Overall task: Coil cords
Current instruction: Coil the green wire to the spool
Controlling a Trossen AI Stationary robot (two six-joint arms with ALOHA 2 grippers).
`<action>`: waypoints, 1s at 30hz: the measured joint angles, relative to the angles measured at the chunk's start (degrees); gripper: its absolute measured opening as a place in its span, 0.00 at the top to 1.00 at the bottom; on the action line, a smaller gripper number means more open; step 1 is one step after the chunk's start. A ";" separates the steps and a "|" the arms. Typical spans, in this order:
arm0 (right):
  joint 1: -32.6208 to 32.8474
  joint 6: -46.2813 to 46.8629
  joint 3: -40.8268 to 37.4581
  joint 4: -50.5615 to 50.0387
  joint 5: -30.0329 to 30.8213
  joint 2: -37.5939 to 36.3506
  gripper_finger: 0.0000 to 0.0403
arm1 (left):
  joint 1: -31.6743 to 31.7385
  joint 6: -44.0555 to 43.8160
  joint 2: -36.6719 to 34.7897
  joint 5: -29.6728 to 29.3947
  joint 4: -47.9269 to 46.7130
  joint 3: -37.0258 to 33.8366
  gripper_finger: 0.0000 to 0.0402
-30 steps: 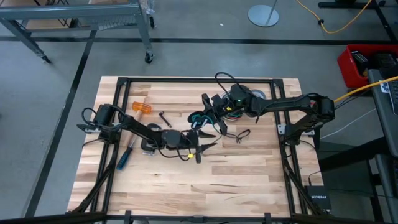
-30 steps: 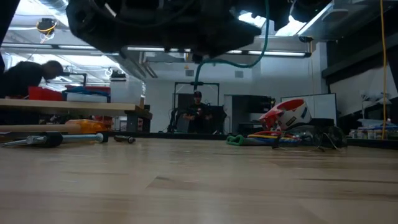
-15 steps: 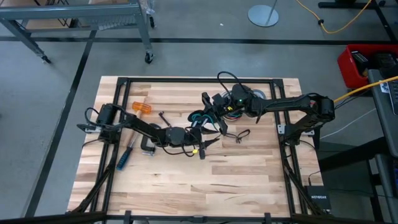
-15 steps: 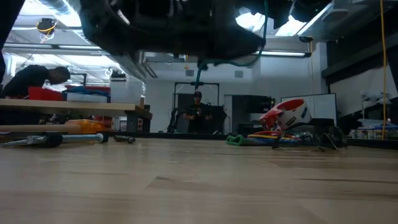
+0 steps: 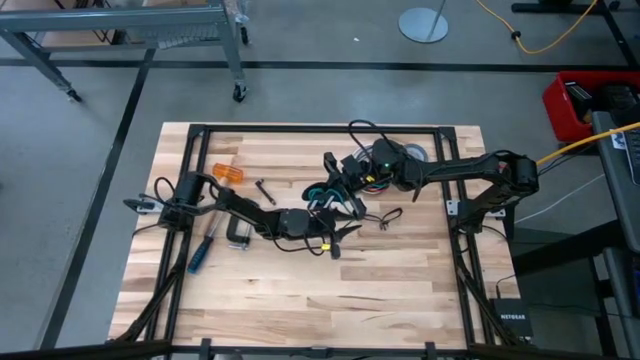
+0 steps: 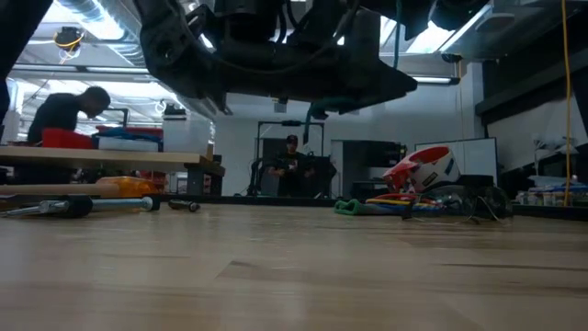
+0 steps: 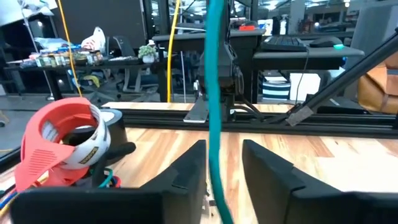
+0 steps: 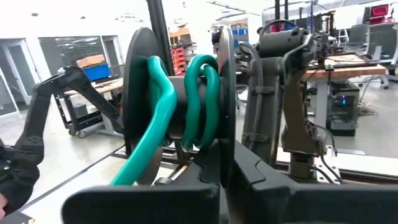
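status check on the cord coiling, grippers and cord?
Right gripper shut on the black spool's rim, teal loops wound on the spool. Left gripper straddles the hanging strand, not yet clamped. Red tape roll nearby, not blocking.

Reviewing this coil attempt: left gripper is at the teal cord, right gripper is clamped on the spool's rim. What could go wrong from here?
1. The thin teal-green cord hangs between the left gripper fingers, not yet pinched; it may slip out.
2. The right gripper, shut on the black spool's rim, leaves one strand loose; a tug could unwind it.
3. Red tape dispenser sits close; the cord might snag.
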 joint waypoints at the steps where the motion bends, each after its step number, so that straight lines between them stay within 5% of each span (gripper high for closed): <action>1: 0.00 0.00 0.00 -0.16 -0.36 0.00 0.99 | -0.04 0.00 0.00 0.00 -0.04 0.01 0.78; 11: -0.54 -0.20 0.00 -8.17 -2.48 -0.10 0.99 | -0.55 -1.42 -0.02 -0.06 -1.51 -0.53 0.98; 21: -3.59 -3.45 -0.07 -22.09 -3.93 -6.52 0.99 | -2.30 -10.49 -0.09 -2.33 -18.14 -0.65 0.99; 30: -3.76 -10.64 -0.15 -43.92 4.31 -16.18 0.99 | -4.39 -15.23 -0.24 -4.70 -23.21 -0.65 1.00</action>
